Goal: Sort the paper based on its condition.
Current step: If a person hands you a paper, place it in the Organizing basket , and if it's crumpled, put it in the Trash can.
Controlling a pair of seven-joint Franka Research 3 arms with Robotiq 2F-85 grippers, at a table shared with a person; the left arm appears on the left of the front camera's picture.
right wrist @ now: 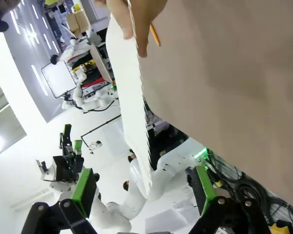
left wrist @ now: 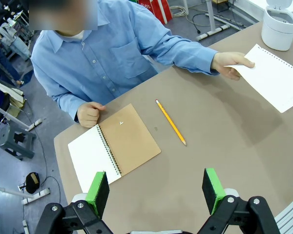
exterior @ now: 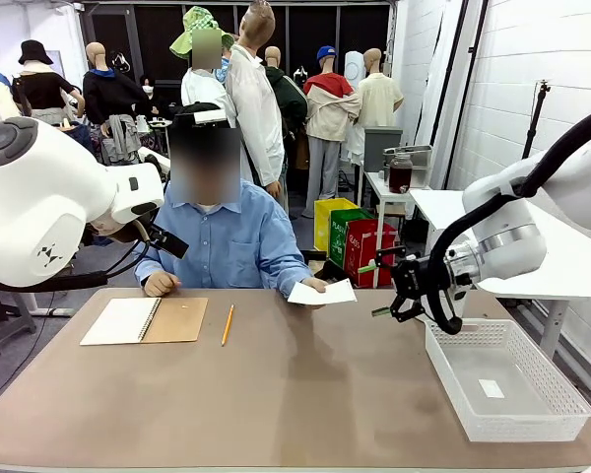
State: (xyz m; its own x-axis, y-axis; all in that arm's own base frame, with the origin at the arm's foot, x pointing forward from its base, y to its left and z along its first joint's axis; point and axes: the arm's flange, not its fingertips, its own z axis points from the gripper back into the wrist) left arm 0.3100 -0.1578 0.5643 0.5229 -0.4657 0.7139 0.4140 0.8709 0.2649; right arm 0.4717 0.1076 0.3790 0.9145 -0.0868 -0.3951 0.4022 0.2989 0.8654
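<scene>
A person at the far side holds one sheet of paper (exterior: 322, 293) out over the table toward my right gripper (exterior: 372, 289). That gripper is open, its green pads just short of the sheet's near edge and not touching it. In the right wrist view the paper (right wrist: 129, 97) runs edge-on from the person's hand (right wrist: 132, 19) down toward the gap of the right gripper (right wrist: 142, 190). My left gripper (left wrist: 155, 190) hangs open and empty high above the table's left part. From there the paper (left wrist: 276, 78) shows flat and smooth in the person's hand (left wrist: 229, 63).
A spiral notebook (exterior: 143, 320) with a brown cover lies open at the left, with a yellow pencil (exterior: 227, 324) beside it. A white mesh basket (exterior: 561, 394) stands at the right front with a small white tag (exterior: 492, 388) inside. The person's other fist (exterior: 160, 284) rests by the notebook.
</scene>
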